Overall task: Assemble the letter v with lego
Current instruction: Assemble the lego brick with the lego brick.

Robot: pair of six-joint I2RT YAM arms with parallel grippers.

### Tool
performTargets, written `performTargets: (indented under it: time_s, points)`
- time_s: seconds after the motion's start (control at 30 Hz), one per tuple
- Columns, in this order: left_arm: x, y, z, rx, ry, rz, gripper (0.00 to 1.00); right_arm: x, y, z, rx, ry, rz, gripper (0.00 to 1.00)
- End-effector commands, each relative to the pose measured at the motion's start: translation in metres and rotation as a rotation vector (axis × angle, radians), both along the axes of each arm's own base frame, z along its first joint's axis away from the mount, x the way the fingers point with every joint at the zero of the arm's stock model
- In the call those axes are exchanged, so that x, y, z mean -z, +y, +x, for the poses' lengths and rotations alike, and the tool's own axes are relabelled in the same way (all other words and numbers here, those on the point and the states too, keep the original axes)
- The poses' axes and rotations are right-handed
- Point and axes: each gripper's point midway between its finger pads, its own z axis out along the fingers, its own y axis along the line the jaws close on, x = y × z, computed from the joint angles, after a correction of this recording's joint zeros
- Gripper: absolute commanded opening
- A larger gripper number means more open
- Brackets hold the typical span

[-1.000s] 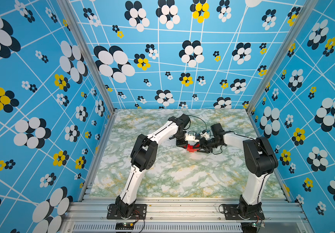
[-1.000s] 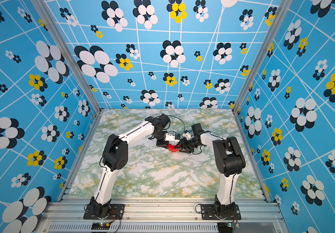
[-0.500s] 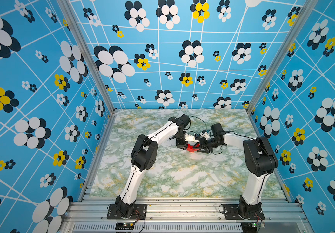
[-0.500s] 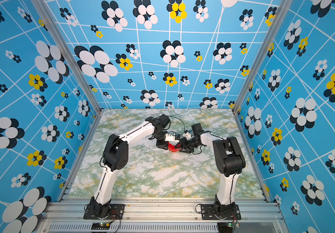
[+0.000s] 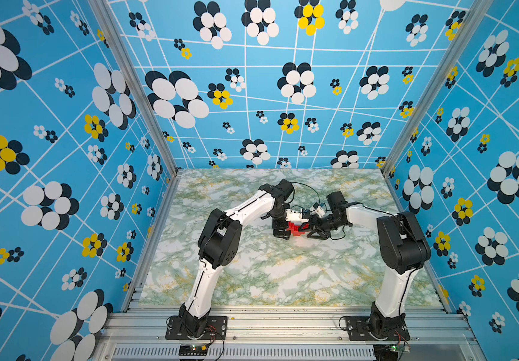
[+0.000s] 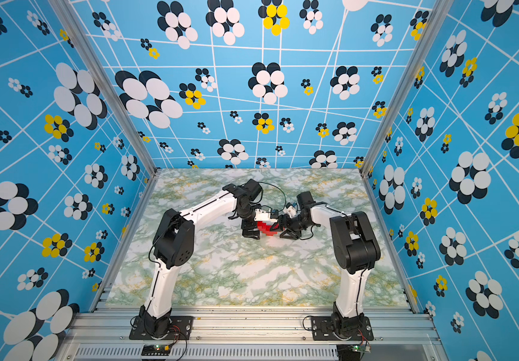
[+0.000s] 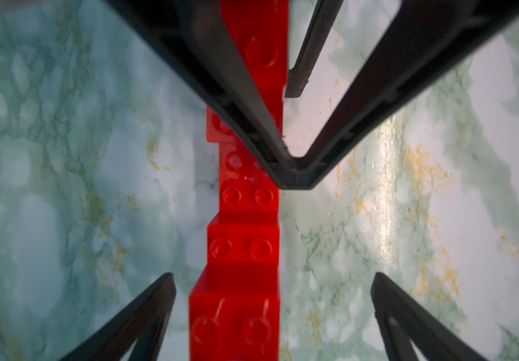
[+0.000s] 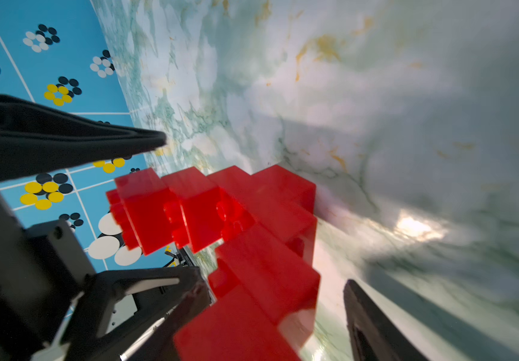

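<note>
The letter v [image 5: 295, 226] [image 6: 266, 226] is a stepped shape of joined red lego bricks on the marble table, between both grippers. In the left wrist view the V [image 7: 245, 237] runs edge-on, studs facing the camera. My left gripper [image 7: 273, 281] [image 5: 286, 226] is open, with bare table showing on both sides of the bricks. My right gripper [image 8: 275, 287] [image 5: 309, 226] straddles one arm of the V [image 8: 252, 218]. It is open too, with a gap beside one of its fingers [image 8: 370, 328]. A right finger frame [image 7: 295, 175] crosses over the far bricks.
The green-veined marble table [image 5: 283, 281] is walled in by blue flower-patterned panels [image 5: 64, 187] on three sides. An aluminium rail [image 5: 283, 315] carrying both arm bases runs along the front edge. No loose bricks show elsewhere.
Both grippers' jaws have spread apart around the red V, and the left one has let go of it. The arms have hardly moved.
</note>
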Motion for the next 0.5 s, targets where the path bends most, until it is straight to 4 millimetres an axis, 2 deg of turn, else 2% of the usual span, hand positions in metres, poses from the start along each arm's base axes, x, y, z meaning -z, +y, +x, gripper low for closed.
performTargets:
  time_s: [0.0, 0.13, 0.27, 0.33, 0.37, 0.47]
  points:
    - [-0.036, -0.004, -0.004, -0.009, -0.043, -0.072, 0.99, -0.023, -0.005, -0.002, -0.033, -0.045, -0.034, 0.82]
    - [-0.057, 0.000, -0.010, -0.032, -0.062, -0.097, 0.99, -0.043, -0.014, -0.009, -0.085, -0.077, -0.081, 0.98]
    - [-0.085, 0.009, -0.012, -0.118, -0.085, -0.152, 0.99, -0.077, -0.036, -0.018, -0.152, -0.157, -0.153, 0.99]
    - [-0.094, 0.014, -0.012, -0.206, -0.062, -0.213, 1.00, -0.089, -0.056, -0.018, -0.228, -0.250, -0.298, 0.99]
    - [-0.106, 0.016, -0.014, -0.240, -0.061, -0.264, 0.99, -0.092, -0.064, -0.017, -0.273, -0.296, -0.368, 0.99]
    - [-0.112, 0.022, -0.020, -0.351, -0.033, -0.395, 0.99, -0.110, -0.061, -0.009, -0.475, -0.518, -0.454, 0.99]
